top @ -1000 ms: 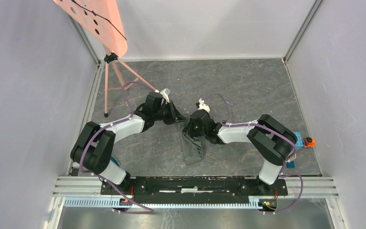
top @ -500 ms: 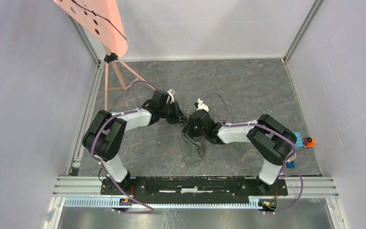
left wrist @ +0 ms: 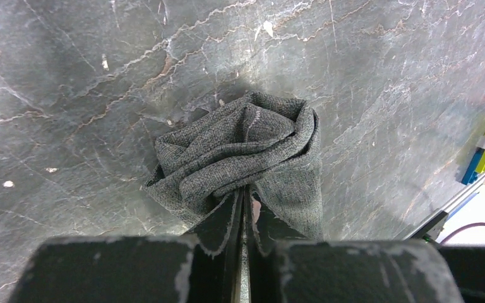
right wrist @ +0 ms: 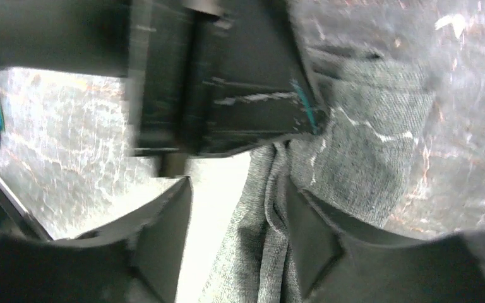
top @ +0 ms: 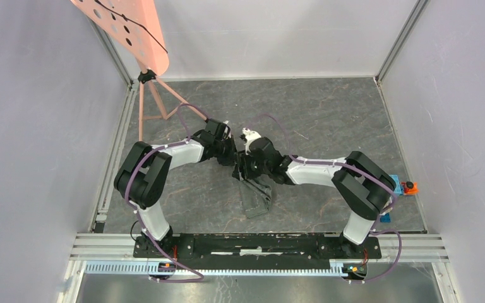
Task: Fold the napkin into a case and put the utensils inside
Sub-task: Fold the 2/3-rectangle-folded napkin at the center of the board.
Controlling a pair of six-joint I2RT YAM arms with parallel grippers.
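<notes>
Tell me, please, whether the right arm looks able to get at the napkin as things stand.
Probably yes: the right gripper is open with the napkin between its jaws, though the left gripper, shut on it, crowds close.

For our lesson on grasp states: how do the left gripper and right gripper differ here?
The left gripper has its jaws shut on a fold of the napkin; the right gripper has its jaws open, cloth lying between them. The left gripper reaches in from the left, the right gripper from the right. Both meet at the napkin.

The napkin (top: pixel 257 201) lies mid-table (top: pixel 328 113), far end in left hand (top: pixel 231 163), right hand (top: pixel 244 172) beside.
</notes>
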